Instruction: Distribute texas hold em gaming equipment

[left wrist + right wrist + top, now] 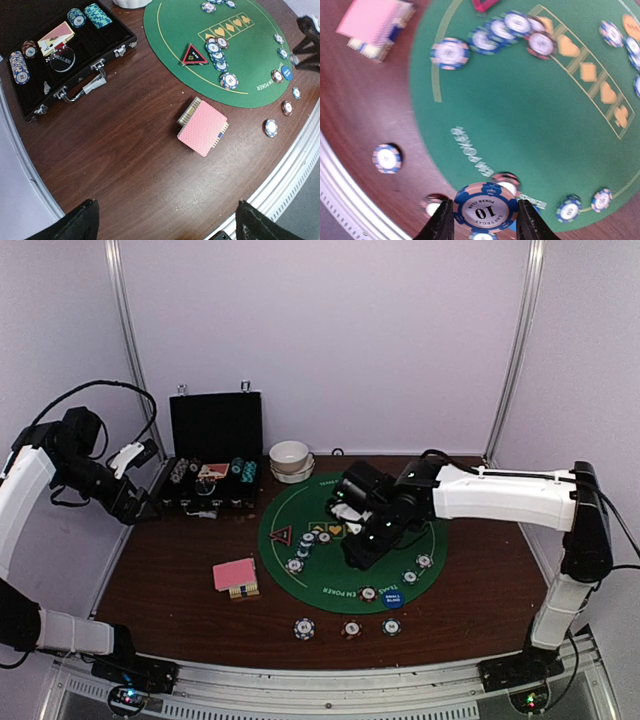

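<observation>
My right gripper (485, 221) is shut on a blue-and-pink "10" poker chip (485, 209) and holds it above the near edge of the green mat (520, 115); in the top view the gripper (358, 548) is over the mat's middle. A fanned row of chips (495, 30) and a red triangle token (281, 536) lie on the mat's left part. A blue disc (393, 599) sits at its near edge. The pink-backed card deck (235, 575) lies left of the mat on the wood. My left gripper (167, 225) is open and empty, raised at the far left (138, 502).
An open black case (212, 465) with chip stacks and a card pack stands at the back left. Stacked white bowls (290, 460) sit behind the mat. Three single chips (351, 628) lie in a row near the table's front edge. More chips (417, 568) sit on the mat's right part.
</observation>
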